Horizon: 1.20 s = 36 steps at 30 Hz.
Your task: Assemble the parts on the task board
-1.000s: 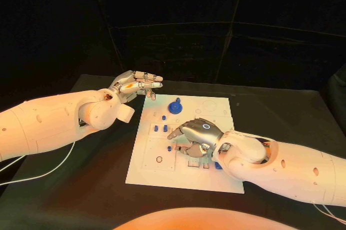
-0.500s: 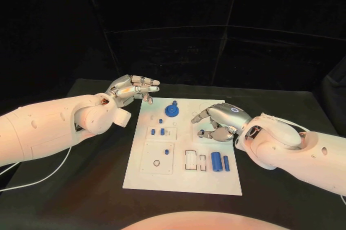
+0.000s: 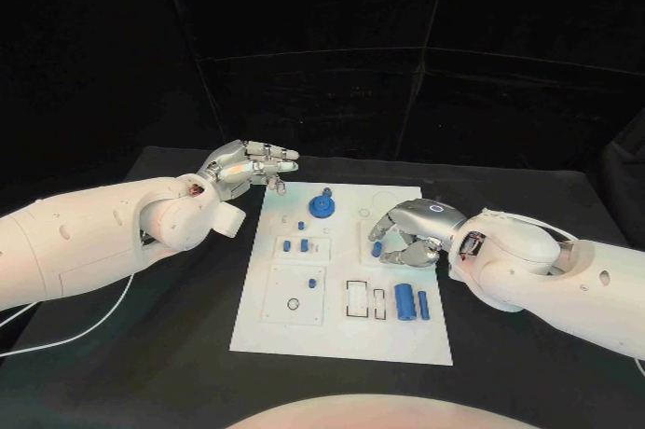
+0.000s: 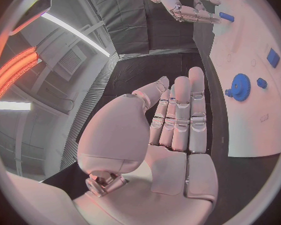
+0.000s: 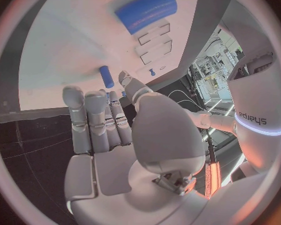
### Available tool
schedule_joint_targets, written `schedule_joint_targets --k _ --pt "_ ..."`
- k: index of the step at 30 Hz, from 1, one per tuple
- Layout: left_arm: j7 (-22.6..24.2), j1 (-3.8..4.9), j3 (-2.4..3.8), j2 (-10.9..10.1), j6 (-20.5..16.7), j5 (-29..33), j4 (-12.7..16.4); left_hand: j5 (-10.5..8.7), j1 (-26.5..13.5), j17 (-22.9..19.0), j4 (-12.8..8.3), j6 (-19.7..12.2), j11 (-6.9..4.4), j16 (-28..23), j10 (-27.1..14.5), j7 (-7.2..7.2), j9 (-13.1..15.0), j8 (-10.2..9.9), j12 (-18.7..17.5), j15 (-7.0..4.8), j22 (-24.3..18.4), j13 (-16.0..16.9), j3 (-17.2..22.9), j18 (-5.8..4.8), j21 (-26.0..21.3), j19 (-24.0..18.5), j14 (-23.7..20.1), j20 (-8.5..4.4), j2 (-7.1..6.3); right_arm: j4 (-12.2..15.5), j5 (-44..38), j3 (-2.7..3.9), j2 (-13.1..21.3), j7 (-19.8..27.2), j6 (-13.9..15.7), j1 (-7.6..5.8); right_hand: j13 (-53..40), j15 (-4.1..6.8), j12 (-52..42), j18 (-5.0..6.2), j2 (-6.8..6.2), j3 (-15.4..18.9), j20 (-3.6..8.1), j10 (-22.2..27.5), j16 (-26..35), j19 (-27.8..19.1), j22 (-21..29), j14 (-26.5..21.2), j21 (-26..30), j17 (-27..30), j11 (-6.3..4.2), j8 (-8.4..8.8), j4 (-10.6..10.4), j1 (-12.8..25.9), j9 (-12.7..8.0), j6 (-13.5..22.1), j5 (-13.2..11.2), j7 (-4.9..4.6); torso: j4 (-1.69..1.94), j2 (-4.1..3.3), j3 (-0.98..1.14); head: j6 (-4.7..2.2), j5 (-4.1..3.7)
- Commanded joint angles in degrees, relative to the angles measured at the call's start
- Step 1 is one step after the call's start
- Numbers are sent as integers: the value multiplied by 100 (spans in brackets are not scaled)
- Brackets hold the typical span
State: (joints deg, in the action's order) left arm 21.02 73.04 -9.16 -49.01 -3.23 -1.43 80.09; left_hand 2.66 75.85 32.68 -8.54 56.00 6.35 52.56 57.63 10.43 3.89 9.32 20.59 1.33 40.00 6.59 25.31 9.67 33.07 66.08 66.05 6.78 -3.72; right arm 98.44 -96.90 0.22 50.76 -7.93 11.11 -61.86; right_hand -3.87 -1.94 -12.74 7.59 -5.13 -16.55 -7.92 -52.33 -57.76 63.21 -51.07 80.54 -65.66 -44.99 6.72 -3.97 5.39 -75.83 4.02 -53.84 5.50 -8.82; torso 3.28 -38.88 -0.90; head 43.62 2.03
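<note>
My right hand (image 3: 410, 231) is hovering over the task board's (image 3: 343, 340) right side, fingers curled, covering a small blue part (image 3: 377, 248); whether I am gripping it, I cannot tell. My left hand (image 3: 250, 165) is hanging empty beyond the far-left corner.

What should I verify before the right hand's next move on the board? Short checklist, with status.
1. Right hand holds nothing: cannot tell; fingers curl down over the task board.
2. Small blue peg lies just beyond its fingertips: ok.
3. Left hand off the board's far left corner, holding nothing: ok.
4. Blue gear seated at the far edge: ok.
5. Two blue cylinders lying loose on the near right: ok, not yet assembled.
</note>
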Motion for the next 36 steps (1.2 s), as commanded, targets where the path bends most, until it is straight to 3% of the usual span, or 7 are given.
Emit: schedule_joint_targets --k 1,7,13,19,28,36 --pt "24 9 5 3 73 25 8 16 20 -6 -24 -16 5 -37 -28 4 -2 13 19 -5 -9 7 -18 71 -25 -44 -28 -14 43 -52 -263 5 -67 -205 -281 -12 -1 36 -76 52 60 15 28 -81 -67 109 -68 53 -24 -22 -15 -10 6 -94 8 -55 -129 -3 -1 -1 -1 2 4" --pt "21 9 5 2 78 25 7 16 17 -9 -23 -13 5 -38 -31 3 -1 16 23 -4 -10 8 -23 70 -27 -47 -31 -12 43 -141 -337 4 -176 -255 -259 -12 18 80 -171 3 207 -131 67 -285 -198 327 -304 177 -189 -148 -58 -21 6 -179 10 -163 -234 4 16 1 -2 6 -3" --pt "17 10 5 -3 79 25 4 16 14 -13 -23 -8 5 -38 -35 3 1 21 29 -2 -10 8 -28 70 -29 -50 -34 -11 44 -199 -355 3 -245 -263 -326 -11 16 165 -188 -55 277 -398 124 -779 -268 558 -595 241 -394 -215 -150 -47 -17 -160 19 -337 -235 17 -7 -5 3 22 20" --pt "10 10 5 1 87 25 3 16 8 -16 -19 -7 6 -37 -38 3 1 24 33 -1 -11 9 -33 69 -30 -53 -36 -9 47 -250 -399 2 -287 -284 -376 -11 -8 231 -161 -103 296 -615 189 -1269 -401 725 -834 303 -561 -362 -237 -107 -31 -138 40 -577 -239 46 -8 0 1 31 16" --pt "-3 10 5 -2 98 25 3 16 8 -16 -19 -7 6 -37 -38 3 1 24 33 -1 -11 9 -33 69 -30 -53 -36 -9 47 -319 -573 1 -343 -379 -379 -9 -12 255 -55 -134 290 -765 222 -1444 -472 814 -980 326 -661 -437 -263 -130 9 -170 46 -716 -254 57 -2 0 3 61 10" --pt "-10 10 5 -6 99 25 4 16 8 -16 -19 -7 6 -37 -38 3 1 24 33 -1 -11 9 -33 69 -30 -53 -36 -9 47 -190 -445 1 -304 -198 239 -7 -16 266 32 -174 289 -877 237 -1541 -622 943 -1184 373 -799 -614 -274 -148 27 -172 50 -818 -253 56 -8 -2 5 64 14"
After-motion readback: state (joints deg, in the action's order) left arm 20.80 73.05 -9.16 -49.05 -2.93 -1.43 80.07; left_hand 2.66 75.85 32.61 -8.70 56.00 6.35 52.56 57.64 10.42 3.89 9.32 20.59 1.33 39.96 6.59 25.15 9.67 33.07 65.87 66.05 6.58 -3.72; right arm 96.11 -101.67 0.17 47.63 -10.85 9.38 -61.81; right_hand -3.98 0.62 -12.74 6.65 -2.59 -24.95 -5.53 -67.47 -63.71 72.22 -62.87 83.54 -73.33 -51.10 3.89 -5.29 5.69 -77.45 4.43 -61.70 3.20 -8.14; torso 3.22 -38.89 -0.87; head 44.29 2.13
